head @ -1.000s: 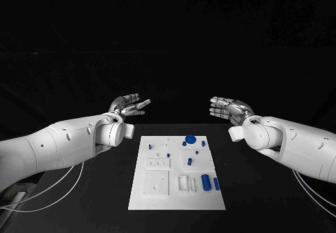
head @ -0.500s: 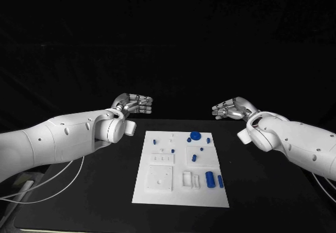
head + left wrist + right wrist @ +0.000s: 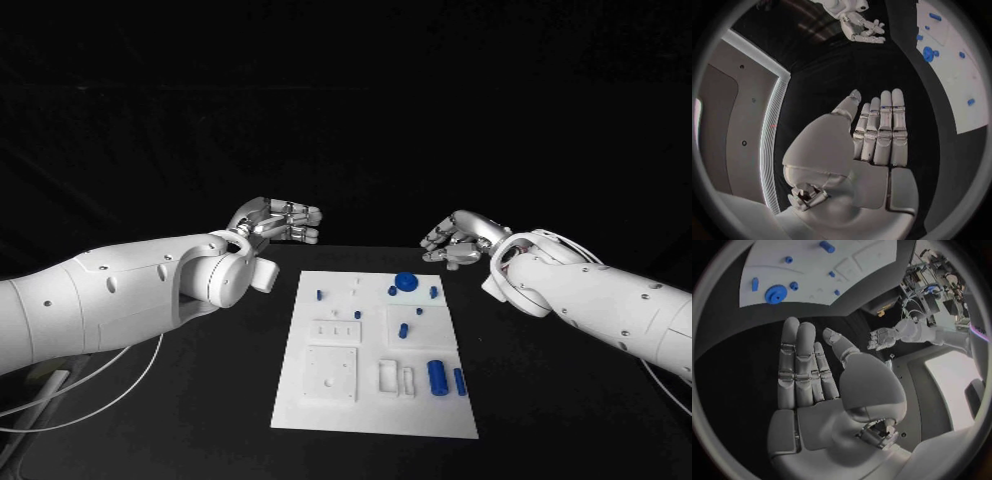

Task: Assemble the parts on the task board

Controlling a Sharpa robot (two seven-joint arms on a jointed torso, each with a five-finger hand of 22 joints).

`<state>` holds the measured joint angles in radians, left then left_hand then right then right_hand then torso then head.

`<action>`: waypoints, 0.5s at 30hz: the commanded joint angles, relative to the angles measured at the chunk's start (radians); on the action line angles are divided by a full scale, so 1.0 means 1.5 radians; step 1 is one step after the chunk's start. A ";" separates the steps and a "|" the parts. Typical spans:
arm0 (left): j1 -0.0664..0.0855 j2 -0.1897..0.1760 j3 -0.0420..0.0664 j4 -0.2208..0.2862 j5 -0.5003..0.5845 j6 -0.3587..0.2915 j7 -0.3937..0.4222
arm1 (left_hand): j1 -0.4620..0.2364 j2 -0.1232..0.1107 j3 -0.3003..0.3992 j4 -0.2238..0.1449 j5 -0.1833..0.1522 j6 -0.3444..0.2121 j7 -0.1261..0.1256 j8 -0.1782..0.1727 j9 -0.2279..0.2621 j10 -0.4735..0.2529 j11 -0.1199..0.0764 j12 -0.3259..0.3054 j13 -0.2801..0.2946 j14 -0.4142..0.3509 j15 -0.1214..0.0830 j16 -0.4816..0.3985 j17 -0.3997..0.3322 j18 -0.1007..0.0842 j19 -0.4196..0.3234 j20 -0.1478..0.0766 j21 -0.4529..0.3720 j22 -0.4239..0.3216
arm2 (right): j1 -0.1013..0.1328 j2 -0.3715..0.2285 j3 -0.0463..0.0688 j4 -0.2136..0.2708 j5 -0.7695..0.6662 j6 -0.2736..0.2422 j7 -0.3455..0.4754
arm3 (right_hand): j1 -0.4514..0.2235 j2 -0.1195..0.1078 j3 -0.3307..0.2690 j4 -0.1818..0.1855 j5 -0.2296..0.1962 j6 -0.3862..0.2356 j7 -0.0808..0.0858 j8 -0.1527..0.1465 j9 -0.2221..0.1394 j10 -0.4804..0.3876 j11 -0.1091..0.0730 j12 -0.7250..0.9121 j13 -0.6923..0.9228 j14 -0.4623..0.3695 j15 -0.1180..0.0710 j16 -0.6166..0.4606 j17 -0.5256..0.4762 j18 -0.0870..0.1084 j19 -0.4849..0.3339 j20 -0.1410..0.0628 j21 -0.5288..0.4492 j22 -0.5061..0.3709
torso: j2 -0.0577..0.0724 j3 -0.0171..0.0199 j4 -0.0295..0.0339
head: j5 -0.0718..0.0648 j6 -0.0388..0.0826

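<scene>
Black worktop [image 3: 173, 400] carries the white task board [image 3: 329, 400] in the middle, and we can read no writing or label on it. Small blue parts [image 3: 436, 378] lie on the board's right half, with a round blue gear [image 3: 405, 280] near its far edge. We see the left hand [image 3: 278, 220] raised beyond the board's far left corner, fingers straight and close together, holding nothing. Our right hand [image 3: 457, 241] hangs beyond the far right corner, fingers bent, likewise empty, touching nothing
</scene>
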<state>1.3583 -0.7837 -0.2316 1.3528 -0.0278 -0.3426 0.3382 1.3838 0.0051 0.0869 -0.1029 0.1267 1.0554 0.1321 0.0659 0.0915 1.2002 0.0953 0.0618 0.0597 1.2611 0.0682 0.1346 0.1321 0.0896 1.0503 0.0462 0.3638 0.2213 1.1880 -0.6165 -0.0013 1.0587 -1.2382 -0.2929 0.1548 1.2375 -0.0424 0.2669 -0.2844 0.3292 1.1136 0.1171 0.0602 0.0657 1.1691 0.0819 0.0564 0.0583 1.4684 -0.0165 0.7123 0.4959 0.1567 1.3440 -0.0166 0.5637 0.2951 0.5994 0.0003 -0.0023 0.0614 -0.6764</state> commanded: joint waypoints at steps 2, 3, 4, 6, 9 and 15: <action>0.006 -0.007 0.001 0.024 -0.016 0.017 0.006 | -0.006 -0.003 -0.007 -0.002 -0.001 -0.009 0.002 -0.002 -0.001 -0.003 0.003 -0.002 0.000 -0.007 0.000 0.003 0.001 -0.011 -0.007 0.001 0.005 0.003 | 0.002 0.005 0.000 -0.005 -0.127 -0.003 -0.029 | 0.002 -0.008 0.008 -0.001 -0.006 -0.003 0.000 0.002 0.000 -0.010 0.001 0.001 0.000 0.002 0.001 0.050 0.025 0.016 0.004 0.000 0.026 0.027 | 0.020 0.0007 0.0136 | -0.006 0.013; 0.006 -0.007 0.001 0.027 -0.016 0.018 0.006 | -0.006 -0.003 -0.007 -0.002 -0.001 -0.009 0.002 -0.002 -0.001 -0.003 0.003 -0.002 0.000 -0.007 0.001 0.003 0.001 -0.011 -0.008 0.001 0.005 0.003 | 0.002 0.006 0.000 -0.006 -0.132 -0.003 -0.030 | 0.003 -0.009 0.008 -0.001 -0.006 -0.004 0.000 0.002 0.000 -0.012 0.002 0.000 0.000 0.000 0.001 0.056 0.027 0.017 0.004 0.000 0.028 0.030 | 0.022 0.0006 0.0150 | -0.007 0.016; 0.007 -0.010 0.001 0.033 -0.017 0.018 0.007 | -0.007 -0.005 -0.008 -0.002 -0.002 -0.011 0.003 -0.002 -0.002 -0.006 0.005 -0.002 0.000 -0.007 0.001 0.003 0.001 -0.010 -0.008 0.001 0.005 0.004 | 0.002 0.007 0.000 -0.007 -0.143 -0.004 -0.035 | 0.003 -0.010 0.008 -0.001 -0.008 -0.005 0.001 0.001 0.000 -0.015 0.003 0.001 0.000 -0.001 0.002 0.063 0.030 0.017 0.004 0.000 0.031 0.034 | 0.024 0.0006 0.0159 | -0.007 0.018; 0.009 -0.014 0.001 0.045 -0.018 0.018 0.008 | -0.007 -0.007 -0.011 -0.004 -0.002 -0.016 0.004 -0.002 -0.002 -0.011 0.006 -0.002 0.000 -0.007 0.001 0.004 0.002 -0.010 -0.008 0.002 0.006 0.004 | 0.002 0.012 0.000 -0.010 -0.162 -0.005 -0.042 | 0.005 -0.013 0.006 -0.001 -0.008 -0.008 0.001 0.001 0.000 -0.024 0.005 0.001 0.000 -0.003 0.003 0.075 0.033 0.018 0.006 0.000 0.036 0.040 | 0.029 0.0007 0.0183 | -0.008 0.020; 0.011 -0.017 0.002 0.055 -0.019 0.020 0.009 | -0.009 -0.008 -0.015 -0.005 -0.002 -0.020 0.006 -0.002 -0.003 -0.014 0.008 -0.002 0.000 -0.007 0.002 0.004 0.002 -0.009 -0.009 0.003 0.007 0.004 | 0.002 0.018 0.001 -0.015 -0.183 -0.007 -0.048 | 0.009 -0.015 0.000 -0.001 -0.009 -0.012 0.001 0.001 0.000 -0.031 0.007 0.001 0.000 -0.009 0.007 0.092 0.034 0.013 0.017 -0.001 0.046 0.053 | 0.036 0.0007 0.0234 | -0.010 0.022; 0.016 -0.022 0.004 0.069 -0.021 0.021 0.010 | -0.010 -0.007 -0.023 -0.009 -0.002 -0.024 0.007 -0.002 -0.002 -0.026 0.012 -0.002 0.001 -0.013 0.005 0.001 0.001 -0.009 -0.013 0.006 0.004 0.001 | 0.002 0.026 0.001 -0.017 -0.215 -0.007 -0.056 | 0.013 -0.016 -0.012 -0.001 -0.009 -0.018 0.001 0.001 0.000 -0.041 0.009 0.001 0.000 -0.012 0.007 0.109 0.020 0.003 0.028 -0.007 0.054 0.071 | 0.047 0.0018 0.0284 | -0.014 0.026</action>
<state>1.3787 -0.8154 -0.2276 1.4501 -0.0478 -0.3307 0.3401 1.3747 -0.0040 0.0566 -0.1168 0.1267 1.0250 0.1410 0.0659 0.0887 1.1661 0.1140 0.0618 0.0596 1.2485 0.0734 0.1346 0.1346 0.0884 1.0360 0.0534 0.3694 0.2245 1.1908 -0.5791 -0.0012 1.0328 -1.4865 -0.2983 0.0951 1.2545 -0.0595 0.2548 -0.2845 0.3215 1.0901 0.1176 0.0602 0.0656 1.1131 0.0947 0.0563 0.0583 1.4556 -0.0070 0.8748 0.5273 0.1744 1.3818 -0.0255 0.6420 0.4008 0.6576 0.0023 0.0346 0.0430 -0.6402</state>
